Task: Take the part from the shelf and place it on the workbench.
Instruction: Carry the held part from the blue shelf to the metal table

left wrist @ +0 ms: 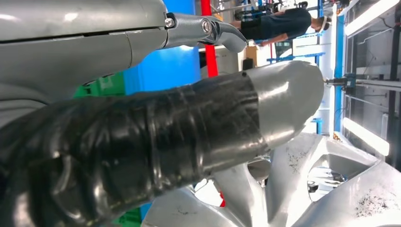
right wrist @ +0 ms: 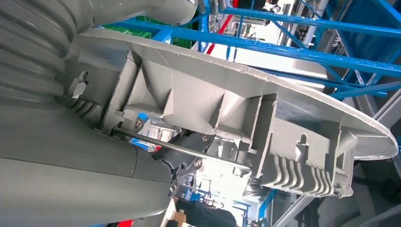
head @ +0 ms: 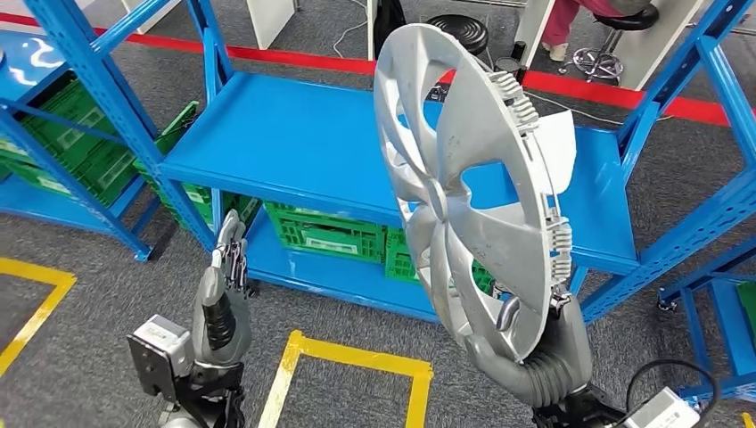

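Standing in front of the robot are blue shelves point(head: 303, 143); the near shelf board is bare blue, and green crates point(head: 325, 234) sit on the level beneath it. Red tape point(head: 294, 59) runs along the grey floor beyond, yellow tape point(head: 357, 357) marks a box on the floor in front, and a black stool point(head: 459, 28) and a seated person's legs point(head: 563, 22) show at the far side.

Up in the air before the shelf hangs the part, a silver wheel cover point(head: 464, 178), held nearly on edge. Its face turns toward the robot's left, its clipped back rim toward the right, and it rises from the hand up and slightly leftward across the shelf.

At the cover's lower rim the right hand point(head: 535, 343) grips it: a thick grey thumb lies on one face, and dark fingers point(right wrist: 182, 153) hook behind the ribbed rim and its wire ring.

Off to the side, the left hand point(head: 227, 267) points upward, well apart from the cover, fingers straight and close together, holding nothing.
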Robot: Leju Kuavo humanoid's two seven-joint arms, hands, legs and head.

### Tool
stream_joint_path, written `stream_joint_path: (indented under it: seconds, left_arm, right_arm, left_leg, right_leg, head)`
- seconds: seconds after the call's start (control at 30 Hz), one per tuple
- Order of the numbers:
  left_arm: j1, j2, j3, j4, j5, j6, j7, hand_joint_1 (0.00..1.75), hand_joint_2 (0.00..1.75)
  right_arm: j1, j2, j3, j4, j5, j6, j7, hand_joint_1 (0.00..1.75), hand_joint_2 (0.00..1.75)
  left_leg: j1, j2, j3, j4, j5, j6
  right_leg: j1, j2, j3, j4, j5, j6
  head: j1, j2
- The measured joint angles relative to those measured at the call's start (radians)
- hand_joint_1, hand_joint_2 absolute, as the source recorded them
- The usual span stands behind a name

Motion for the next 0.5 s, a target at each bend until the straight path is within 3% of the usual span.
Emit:
stream_joint_path:
  seconds: [0.07,0.13,0.17,0.2,0.27,0.3,0.33,0.37,0.4,0.43,0.5]
  left_arm:
    - [0.000,0.000,0.000,0.000,0.000,0.000,-0.001,0.00,0.00]
    - [0.001,-0.001,0.001,0.000,0.000,0.000,-0.002,0.00,0.00]
    - [0.001,-0.001,0.001,0.000,0.000,0.000,-0.002,0.00,0.00]
    - [0.002,0.000,0.002,0.000,0.000,0.001,-0.002,0.00,0.00]
    - [0.002,0.000,0.002,0.000,0.000,0.001,-0.002,0.00,0.00]
    - [0.003,0.000,0.002,0.000,0.000,0.001,-0.002,0.00,0.00]
    - [0.003,0.000,0.002,0.000,0.000,0.001,-0.002,0.00,0.00]
    - [0.004,0.001,0.002,0.001,0.000,0.001,-0.002,0.00,0.00]
    - [0.004,0.001,0.002,0.001,0.000,0.001,-0.002,0.00,0.00]
    - [0.004,0.001,0.002,0.001,0.000,0.001,-0.002,0.00,0.00]
    - [0.002,0.001,0.002,0.000,0.000,0.001,-0.002,0.00,0.00]
  right_arm:
    - [-0.001,0.000,0.000,0.000,0.000,0.000,0.000,1.75,1.75]
    - [-0.002,0.000,0.000,0.000,0.000,0.000,0.000,1.75,1.75]
    - [-0.002,0.000,0.000,0.000,0.000,0.000,0.000,1.75,1.75]
    - [-0.002,0.000,0.000,0.000,0.000,0.000,0.000,1.75,1.75]
    - [-0.002,0.000,0.000,0.000,0.000,0.000,0.000,1.75,1.75]
    - [-0.002,0.000,0.000,0.000,0.000,0.000,0.000,1.75,1.75]
    - [-0.002,0.000,0.000,0.000,0.000,0.000,0.000,1.75,1.75]
    - [-0.001,0.000,0.000,0.000,0.000,0.000,0.000,1.75,1.75]
    - [-0.001,0.000,0.000,0.000,0.000,0.000,0.000,1.75,1.75]
    - [-0.001,0.000,0.000,0.000,0.000,0.000,0.000,1.75,1.75]
    - [0.000,0.000,0.000,-0.001,0.000,0.000,0.000,1.75,1.75]
  left_leg:
    - [0.001,0.002,-0.008,-0.001,0.020,-0.011]
    - [0.004,0.001,-0.013,-0.005,0.029,-0.024]
    - [0.005,0.000,-0.021,0.006,0.008,-0.030]
    - [0.008,-0.002,-0.034,0.037,-0.034,-0.037]
    - [0.018,-0.003,-0.064,0.156,-0.145,-0.052]
    - [0.023,-0.003,-0.073,0.223,-0.178,-0.058]
    - [0.028,-0.003,-0.071,0.272,-0.185,-0.063]
    - [0.033,-0.003,-0.056,0.291,-0.170,-0.068]
    - [0.037,-0.003,-0.023,0.273,-0.145,-0.070]
    - [0.040,-0.003,0.026,0.222,-0.123,-0.073]
    - [0.041,-0.006,0.147,0.070,-0.134,-0.072]
  right_leg:
    - [0.008,-0.001,0.030,-0.067,-0.017,-0.010]
    - [0.006,-0.004,0.012,-0.078,0.003,-0.023]
    - [0.003,-0.007,0.006,-0.082,0.016,-0.030]
    - [-0.001,-0.009,0.000,-0.087,0.031,-0.036]
    - [-0.004,-0.010,-0.022,-0.087,0.059,-0.041]
    - [-0.004,-0.010,-0.038,-0.086,0.073,-0.040]
    - [-0.006,-0.010,-0.056,-0.083,0.086,-0.037]
    - [-0.008,-0.010,-0.075,-0.079,0.098,-0.033]
    - [-0.010,-0.010,-0.093,-0.075,0.108,-0.029]
    - [-0.013,-0.010,-0.109,-0.070,0.117,-0.023]
    - [-0.016,-0.009,-0.133,-0.063,0.135,-0.010]
  head:
    - [0.000,0.000]
    - [0.001,0.000]
    - [0.000,0.000]
    - [-0.003,0.000]
    - [-0.014,0.000]
    - [-0.019,0.000]
    - [-0.023,0.000]
    - [-0.026,0.000]
    - [-0.029,0.000]
    - [-0.031,0.000]
    - [-0.040,0.000]
